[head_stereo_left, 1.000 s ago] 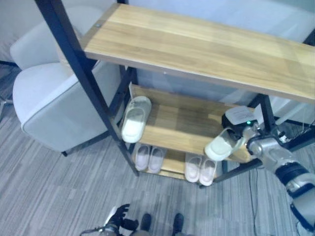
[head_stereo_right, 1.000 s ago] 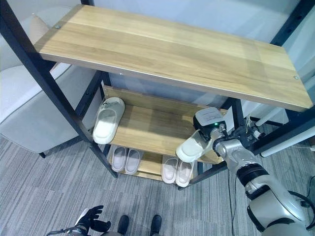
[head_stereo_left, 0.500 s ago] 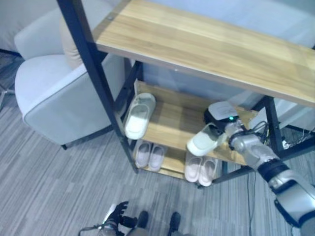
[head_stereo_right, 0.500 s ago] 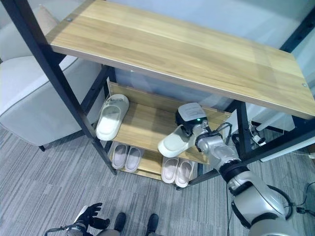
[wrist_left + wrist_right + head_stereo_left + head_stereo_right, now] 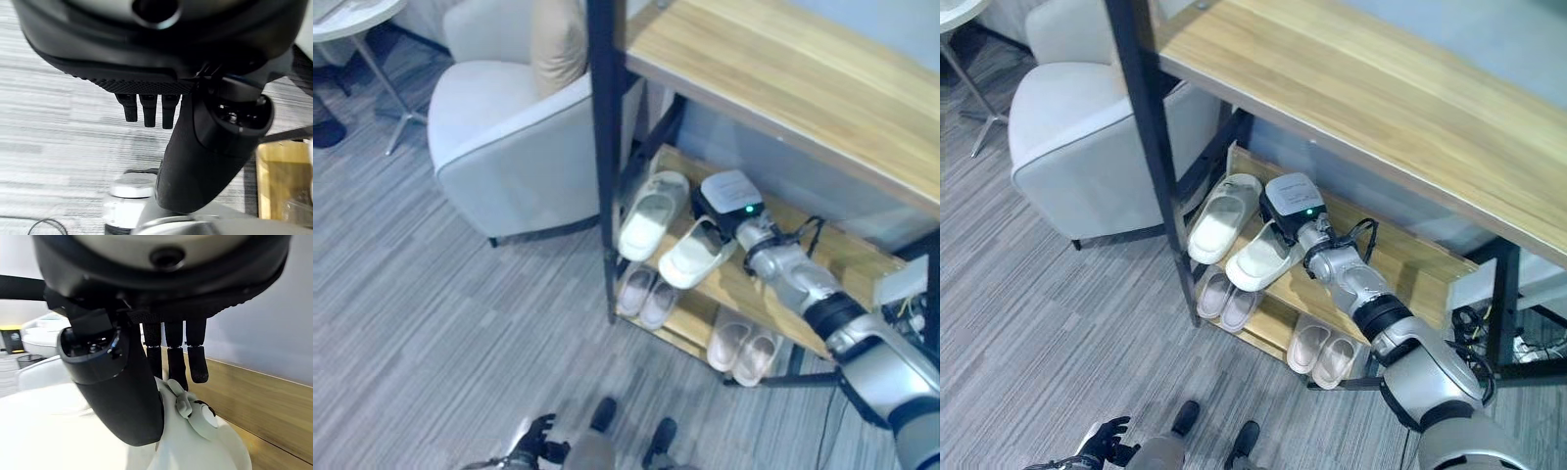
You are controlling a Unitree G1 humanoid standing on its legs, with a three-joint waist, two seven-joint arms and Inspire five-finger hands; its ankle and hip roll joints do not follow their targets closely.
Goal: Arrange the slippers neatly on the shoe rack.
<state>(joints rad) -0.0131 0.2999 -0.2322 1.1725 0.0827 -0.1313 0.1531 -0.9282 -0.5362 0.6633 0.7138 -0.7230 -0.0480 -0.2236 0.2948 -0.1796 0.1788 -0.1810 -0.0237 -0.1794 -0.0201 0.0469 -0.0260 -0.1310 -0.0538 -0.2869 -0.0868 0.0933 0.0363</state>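
A white slipper (image 5: 652, 214) lies at the left end of the shoe rack's middle shelf (image 5: 822, 259), heel over the front edge. My right hand (image 5: 731, 217) reaches over that shelf and is shut on a second white slipper (image 5: 693, 257), which sits right beside the first. In the right wrist view my thumb (image 5: 119, 387) and fingers (image 5: 177, 360) pinch this slipper (image 5: 68, 431) at its strap. My left hand (image 5: 1104, 439) hangs low near the floor, fingers relaxed and holding nothing.
Two pairs of pale slippers (image 5: 642, 295) (image 5: 745, 349) stand on the bottom shelf. The rack's black front post (image 5: 604, 147) rises just left of the slippers. A grey armchair (image 5: 504, 147) stands to the left of the rack, and a small round table (image 5: 347, 15) beyond it.
The camera has swung, shifting the whole picture. My right hand has carried its slipper leftward along the middle shelf, from the right end to beside the other white slipper.
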